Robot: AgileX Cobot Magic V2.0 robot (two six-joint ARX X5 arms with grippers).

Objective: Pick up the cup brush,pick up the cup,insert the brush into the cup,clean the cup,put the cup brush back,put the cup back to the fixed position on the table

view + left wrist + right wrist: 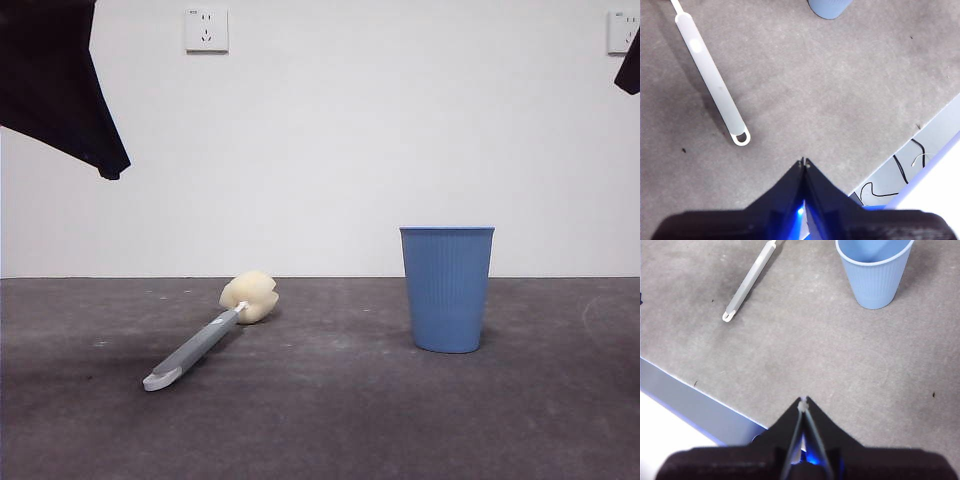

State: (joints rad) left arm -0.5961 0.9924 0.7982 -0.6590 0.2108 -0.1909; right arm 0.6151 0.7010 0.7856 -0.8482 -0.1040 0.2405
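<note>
You see the brush point(207, 335) lying flat on the table point(330, 420), sponge head toward the back wall, white tip toward you. The cup point(447, 288) stands upright, well apart from the brush, mouth open and empty. The left gripper point(804, 162) hangs above the table near the handle's tip, jaws pressed together, holding nothing. The right gripper point(803, 401) hangs short of the cup, jaws likewise closed and empty.

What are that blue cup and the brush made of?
The cup looks like matte plastic: even blue colour, fine moulded ribs. The cup brush seems to have a smooth grey plastic handle and a soft cream sponge head, lumpy and porous-looking.
</note>
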